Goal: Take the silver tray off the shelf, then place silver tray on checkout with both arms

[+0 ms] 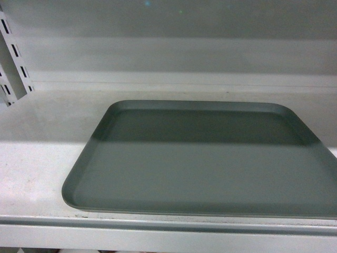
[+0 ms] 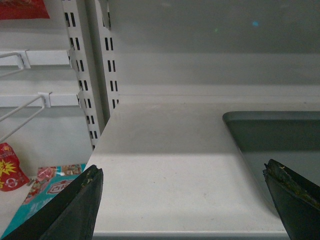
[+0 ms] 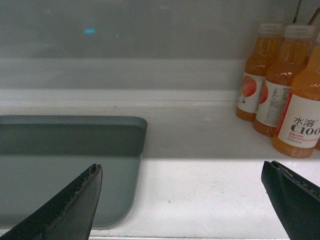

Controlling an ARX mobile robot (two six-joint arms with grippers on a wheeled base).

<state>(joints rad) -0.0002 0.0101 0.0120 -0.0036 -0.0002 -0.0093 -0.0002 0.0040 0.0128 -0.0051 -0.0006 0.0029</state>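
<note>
The silver tray lies flat on the shelf, near its front lip, toward the right. The left claw is spread wide at the tray's left edge, the right claw spread wide at its right edge, neither touching it. Orange juice bottles stand far right.
</note>
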